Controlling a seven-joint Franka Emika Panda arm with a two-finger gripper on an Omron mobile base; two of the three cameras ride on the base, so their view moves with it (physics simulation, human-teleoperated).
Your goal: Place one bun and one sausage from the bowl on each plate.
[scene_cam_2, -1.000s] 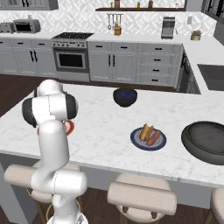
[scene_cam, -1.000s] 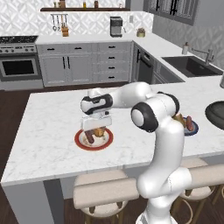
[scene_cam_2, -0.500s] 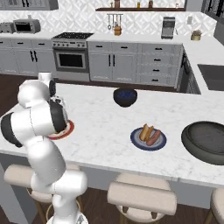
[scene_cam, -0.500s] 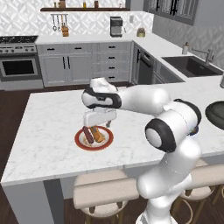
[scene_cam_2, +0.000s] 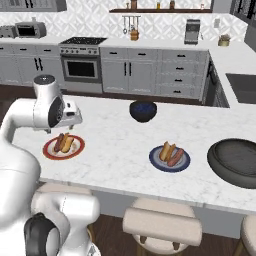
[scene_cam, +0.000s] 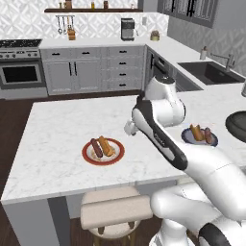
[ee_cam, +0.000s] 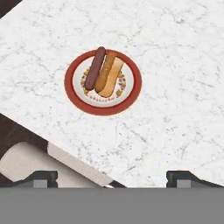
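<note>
The orange-red rimmed plate (ee_cam: 134,83) lies on the white marble island with a sausage (ee_cam: 95,68) and a bun (ee_cam: 109,75) side by side on it. My gripper (ee_cam: 111,177) hangs well above it, open and empty, both fingertips spread wide. From the base, the same plate (scene_cam: 85,153) (scene_cam_2: 50,152) sits near the island's front left, with the gripper (scene_cam_2: 73,119) raised behind it. The dark blue plate (scene_cam_2: 155,161) (scene_cam: 187,139) holds a bun (scene_cam_2: 166,150) and a sausage (scene_cam_2: 176,157). Nothing shows inside the wide dark grey bowl (scene_cam_2: 235,160) at the right.
A smaller dark blue-black bowl (scene_cam_2: 143,110) stands at the island's far edge. Padded stools (scene_cam_2: 162,227) (scene_cam: 114,211) line the near edge. My arm's white links (scene_cam: 163,139) cross above the middle of the island. Bare marble lies between the two plates.
The gripper's jaws have spread wide and let go over the orange-red plate. The hand has risen and drawn back from the plate, where the sausage and bun now lie.
</note>
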